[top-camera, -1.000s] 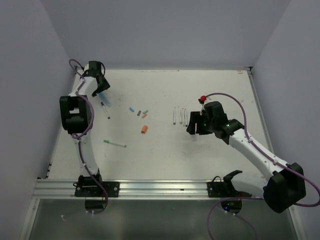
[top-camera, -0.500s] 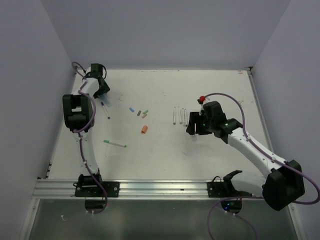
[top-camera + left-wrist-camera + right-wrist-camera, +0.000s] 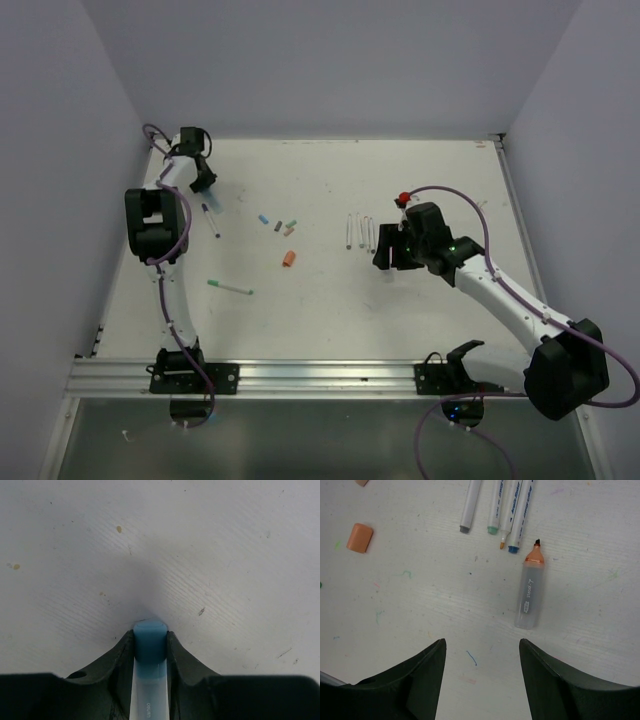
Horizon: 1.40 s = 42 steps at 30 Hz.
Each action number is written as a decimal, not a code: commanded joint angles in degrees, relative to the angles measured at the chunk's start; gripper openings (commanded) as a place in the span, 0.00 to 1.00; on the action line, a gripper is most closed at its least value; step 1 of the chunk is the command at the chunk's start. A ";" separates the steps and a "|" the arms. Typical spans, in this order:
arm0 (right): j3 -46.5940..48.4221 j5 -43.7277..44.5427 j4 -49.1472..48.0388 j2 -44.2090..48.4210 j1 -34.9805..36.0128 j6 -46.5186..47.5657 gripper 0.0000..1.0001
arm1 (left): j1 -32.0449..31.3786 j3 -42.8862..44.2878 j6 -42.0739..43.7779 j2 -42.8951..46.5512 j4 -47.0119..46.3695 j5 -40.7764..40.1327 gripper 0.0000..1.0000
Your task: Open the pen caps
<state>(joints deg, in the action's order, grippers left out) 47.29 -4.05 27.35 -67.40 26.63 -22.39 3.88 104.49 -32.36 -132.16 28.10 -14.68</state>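
Observation:
In the left wrist view my left gripper point(image 3: 150, 641) is shut on a light blue pen cap point(image 3: 150, 639), which still sits on its pale marker barrel point(image 3: 148, 692) and rests on the table. From above, that gripper point(image 3: 199, 181) is at the far left corner. Loose pen caps lie mid-table: a light blue one point(image 3: 264, 218), small greenish ones point(image 3: 290, 225) and an orange one point(image 3: 288, 259). My right gripper point(image 3: 388, 256) hangs open well above the table with nothing between its fingers. An orange cap point(image 3: 360, 537) lies at its far left.
An uncapped orange-tipped marker point(image 3: 530, 592) lies just ahead of the right gripper. Several uncapped pens point(image 3: 495, 505) lie side by side beyond it. A capped blue pen point(image 3: 209, 218) and a green pen point(image 3: 231, 288) lie on the left half. Walls stand close behind the left gripper.
The left gripper's jaws have closed onto the blue cap, and it moved down toward the table. The right arm has not moved.

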 commanded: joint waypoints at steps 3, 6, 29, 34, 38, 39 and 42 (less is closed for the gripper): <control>2.11 1.15 0.15 1.39 0.17 1.39 0.64 | 0.52 -1.83 -0.78 0.49 -2.60 6.92 0.02; 3.07 1.85 0.68 0.69 0.26 1.91 0.73 | 0.43 -5.25 -0.60 5.31 -6.11 11.77 0.00; 4.83 -13.80 -12.23 -2.82 2.36 -10.65 0.84 | -16.88 -45.48 -7.54 49.08 -33.71 29.97 0.00; 8.52 0.18 -13.03 -7.73 15.79 -9.86 0.84 | -20.39 -51.66 -9.29 53.05 -34.16 30.06 0.00; 9.40 0.19 -18.45 -11.79 20.47 -11.80 0.79 | -23.21 -56.05 -10.88 57.70 -33.63 29.36 0.00; 8.97 0.45 -19.96 -12.23 21.43 -11.97 0.79 | -23.91 -57.63 -11.06 58.50 -33.55 28.92 0.00; 7.39 2.64 -24.62 -12.93 24.07 -13.29 0.83 | -25.32 -60.27 -11.94 61.14 -33.81 28.48 0.00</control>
<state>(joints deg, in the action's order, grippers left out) 54.63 -5.30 10.37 -80.05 49.21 -33.69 -20.40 45.93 -42.37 -74.70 -2.48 13.91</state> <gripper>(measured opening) 0.813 0.300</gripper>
